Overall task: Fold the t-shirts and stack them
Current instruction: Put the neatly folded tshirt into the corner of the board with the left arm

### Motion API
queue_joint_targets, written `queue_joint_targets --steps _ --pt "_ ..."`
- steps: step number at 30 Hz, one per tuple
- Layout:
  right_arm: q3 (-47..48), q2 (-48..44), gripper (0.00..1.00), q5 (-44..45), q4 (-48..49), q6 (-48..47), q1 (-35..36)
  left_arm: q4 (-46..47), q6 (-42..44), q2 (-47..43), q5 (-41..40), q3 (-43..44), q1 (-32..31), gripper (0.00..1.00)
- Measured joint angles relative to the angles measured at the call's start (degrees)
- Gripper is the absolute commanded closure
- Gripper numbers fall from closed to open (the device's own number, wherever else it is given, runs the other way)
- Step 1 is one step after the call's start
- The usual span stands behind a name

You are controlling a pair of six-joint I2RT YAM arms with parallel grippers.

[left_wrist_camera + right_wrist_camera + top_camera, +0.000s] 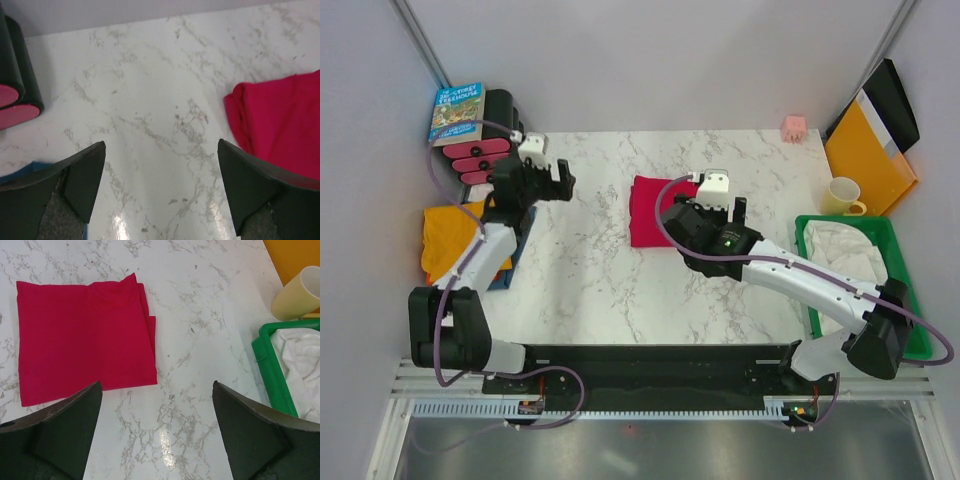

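A: Where are the shirts?
B: The red t-shirt (85, 335) is folded into a flat rectangle mid-table. The orange t-shirt (445, 235) is bunched at the left table edge on top of the dark blue t-shirt (508, 268), which shows only as a strip.
A: Handling?
B: It's light, limp fabric with no stiffness. I expect it to drape, and the folds will slide apart if only the top layer gets pinched. For the orange one I'd take two spread points, one per arm. I can't tell shoulders from hem in that heap.
A: Pincers?
B: The left gripper (555, 180) has its jaws spread wide and empty, over bare table between the pile and the red shirt. The right gripper (157, 390) is also wide and empty, just right of the red shirt's layered edge.
A: Surface?
B: The marble-look table (600, 290) is smooth and glossy. Cloth should slide easily, but getting a finger under a flat layer will be tricky.
A: Room?
B: There's open marble near the red shirt. The green tray (820, 219) with white cloth (845, 250) is on the right, with the yellow cup (842, 195) and folder (870, 150) behind it. The book (457, 112) and the black-and-pink rolls (485, 150) are far left. Walls are close around.
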Motion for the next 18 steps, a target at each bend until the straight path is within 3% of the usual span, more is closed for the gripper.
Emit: queue_joint_targets --steps 3,5,6,7,8,11,14,17,18 --pt "-0.7 0.2 0.02 -0.3 3.1 -1.5 0.0 -11.8 -6.1 4.4 8.0 13.4 3.6 0.00" --pt "-2.6 -0.2 0.03 -2.4 7.4 -3.0 -0.9 -16.4 -8.9 6.7 16.5 16.1 5.7 0.00" --pt "-3.4 -0.2 0.09 -3.9 8.9 -3.6 -1.6 -18.8 -9.6 8.2 20.3 16.7 6.4 0.00" --pt "-3.8 0.2 0.18 -6.0 10.0 -4.1 -3.0 -21.7 -9.8 9.8 23.0 17.0 6.3 0.00" --pt "-3.8 1.0 0.53 -7.9 10.8 -4.4 -4.8 -24.7 -9.9 11.5 24.4 17.1 5.5 0.00" --pt "-3.6 5.3 0.97 -12.3 13.3 -4.4 -10.2 -33.2 -9.2 15.6 23.6 18.7 -0.2 0.00" --pt "-2.6 11.2 1.00 -15.7 14.6 -4.1 -13.9 -38.0 -8.8 17.9 20.3 22.2 -7.0 0.00" --pt "1.7 17.9 1.00 -19.9 15.2 -4.5 -15.0 -40.1 -8.8 19.7 18.7 26.1 -8.9 0.00" --pt "3.4 19.8 0.93 -21.3 15.5 -4.7 -15.2 -40.7 -8.8 20.6 18.8 27.3 -8.7 0.00"
